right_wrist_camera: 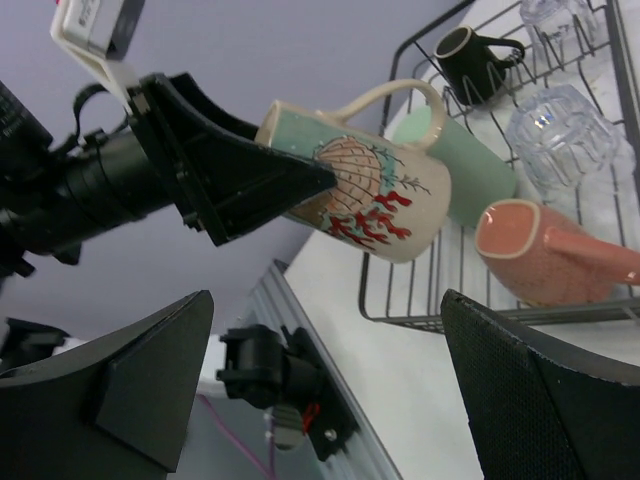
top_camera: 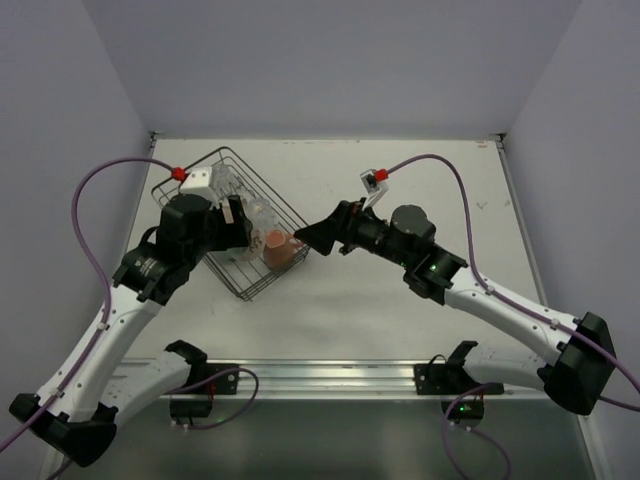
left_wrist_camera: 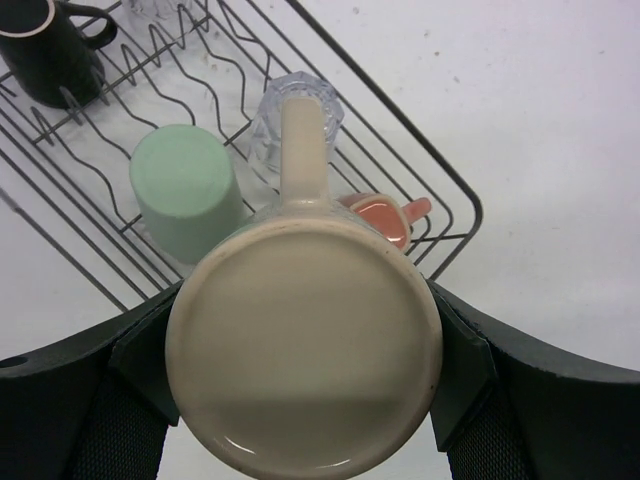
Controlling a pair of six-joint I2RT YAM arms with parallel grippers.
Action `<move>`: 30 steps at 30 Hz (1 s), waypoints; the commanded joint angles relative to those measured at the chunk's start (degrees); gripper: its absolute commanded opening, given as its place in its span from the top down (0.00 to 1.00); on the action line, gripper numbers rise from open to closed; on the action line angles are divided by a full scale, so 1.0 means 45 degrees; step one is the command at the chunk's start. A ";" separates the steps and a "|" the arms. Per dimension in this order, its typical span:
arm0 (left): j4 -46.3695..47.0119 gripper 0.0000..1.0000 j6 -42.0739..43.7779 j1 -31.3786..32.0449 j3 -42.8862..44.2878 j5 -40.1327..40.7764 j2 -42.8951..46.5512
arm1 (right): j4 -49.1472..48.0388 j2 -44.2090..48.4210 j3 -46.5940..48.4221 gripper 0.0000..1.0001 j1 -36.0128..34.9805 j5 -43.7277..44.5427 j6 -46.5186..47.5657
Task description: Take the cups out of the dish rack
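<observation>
Clearance comes first: the cream patterned mug [right_wrist_camera: 370, 195], clamped by the left gripper [top_camera: 237, 222], hangs tilted above the dish rack [left_wrist_camera: 455, 200] and should swing out past its rim before lowering to the table [top_camera: 400, 300]. The right gripper [top_camera: 308, 236], fingers spread, faces the salmon-pink mug [right_wrist_camera: 545, 260] lying in the rack.

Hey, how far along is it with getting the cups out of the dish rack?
Nothing unloaded shows outside the dish rack yet. In hand: the left gripper holds the cream mug, lifted above the rack; the right gripper is open near the salmon mug. Left inside: salmon mug, green cup, dark mug, two clear glasses.
</observation>
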State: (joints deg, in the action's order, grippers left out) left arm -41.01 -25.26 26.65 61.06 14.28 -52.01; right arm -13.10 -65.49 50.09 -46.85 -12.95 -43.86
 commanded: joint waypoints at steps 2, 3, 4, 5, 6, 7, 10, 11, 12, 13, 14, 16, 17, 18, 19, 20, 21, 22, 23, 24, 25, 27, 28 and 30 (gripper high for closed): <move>0.3035 0.65 -0.0890 0.0014 0.0515 -0.0965 0.0814 | -0.2477 -0.0406 -0.0095 0.02 0.0059 0.0514 -0.2341; 0.3311 0.65 -0.1201 0.0014 0.0340 -0.1334 0.1028 | -0.2807 -0.0619 -0.0095 0.03 0.0098 0.0553 -0.2576; 0.3584 0.65 -0.1378 0.0014 0.0241 -0.1512 0.1146 | -0.2985 -0.0737 -0.0095 0.04 0.0118 0.0573 -0.3062; 0.4244 0.65 -0.1515 0.0014 0.0144 -0.1727 0.1263 | -0.3161 -0.0855 -0.0076 0.06 0.0157 0.0573 -0.3260; 0.4541 0.65 -0.1826 0.0014 0.0027 -0.2135 0.1516 | -0.3240 -0.1069 -0.0037 0.06 0.0157 0.0612 -0.3417; 0.4776 0.65 -0.2003 0.0014 -0.0110 -0.2313 0.1615 | -0.3260 -0.1148 0.0002 0.07 0.0177 0.0748 -0.3689; 0.5831 0.66 -0.2706 0.0014 -0.0403 -0.3114 0.1947 | -0.3727 -0.1208 -0.0250 0.13 0.0293 0.1099 -0.4372; 0.6336 0.66 -0.3056 0.0014 -0.0462 -0.3541 0.2083 | -0.3922 -0.1207 -0.0541 0.14 0.0410 0.1100 -0.4511; 0.6554 0.66 -0.3233 0.0014 -0.0560 -0.3951 0.2123 | -0.4175 -0.1188 -0.0660 0.14 0.0469 0.1062 -0.4609; 0.6710 0.66 -0.3409 0.0014 -0.0735 -0.4149 0.2182 | -0.4333 -0.1188 -0.0719 0.16 0.0528 0.0868 -0.4726; 0.7021 0.66 -0.3566 0.0014 -0.0814 -0.4325 0.2202 | -0.4354 -0.1207 -0.0759 0.16 0.0606 0.0769 -0.4746; 0.7297 0.66 -0.3957 0.0034 -0.1009 -0.4794 0.2299 | -0.4549 -0.1169 -0.0953 0.17 0.0607 0.0613 -0.4804; 0.7743 0.66 -0.4248 0.0014 -0.1319 -0.5085 0.2416 | -0.4646 -0.1149 -0.1032 0.18 0.0626 0.0477 -0.4824; 0.8018 0.66 -0.4406 0.0014 -0.1496 -0.5223 0.2494 | -0.4975 -0.1149 -0.1168 0.19 0.0645 0.0398 -0.4883; 0.8233 0.66 -0.4562 0.0014 -0.1653 -0.5360 0.2534 | -0.5365 -0.1168 -0.1478 0.20 0.0684 0.0262 -0.5038; 0.8603 0.66 -0.4873 0.0014 -0.1867 -0.5497 0.2553 | -0.5872 -0.1226 -0.1598 0.21 0.0723 -0.0339 -0.5097; 0.8761 0.66 -0.4973 0.0014 -0.1946 -0.5808 0.2534 | -0.6767 -0.1304 -0.1676 0.22 0.0762 -0.0731 -0.5156; 0.8840 0.66 -0.5090 0.0014 -0.1986 -0.5946 0.2495 | -0.7124 -0.1382 -0.1716 0.23 0.0840 -0.1064 -0.5273; 0.8996 0.66 -0.5245 0.0014 -0.2064 -0.6160 0.2418 | -0.7456 -0.1538 -0.1716 0.25 0.0841 -0.1667 -0.5312; 0.9423 0.67 -0.5305 0.0014 -0.2103 -0.6240 0.2398 | -0.8097 -0.1617 -0.1716 0.27 0.0841 -0.1963 -0.5390; 0.9698 0.67 -0.5402 0.0014 -0.2142 -0.6299 0.2397 | -0.8452 -0.1792 -0.1755 0.31 0.0822 -0.2237 -0.5507; 0.9895 0.66 -0.5481 0.0014 -0.2278 -0.6358 0.2417 | -0.9696 -0.1968 -0.1871 0.36 0.0822 -0.2919 -0.5974; 1.0128 0.66 -0.5501 0.0014 -0.2318 -0.6396 0.2417 | -1.0092 -0.2066 -0.2008 0.42 0.0821 -0.3078 -0.6132; 1.0382 0.65 -0.5657 0.0014 -0.2473 -0.6474 0.2436 | -1.1128 -0.2261 -0.2300 0.53 0.0821 -0.3254 -0.6599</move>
State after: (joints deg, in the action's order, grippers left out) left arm -8.93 -47.42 26.65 49.23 -12.38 -42.54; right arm -49.67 -74.78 41.12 -43.18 -22.48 -69.54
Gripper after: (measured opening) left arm 0.864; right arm 0.504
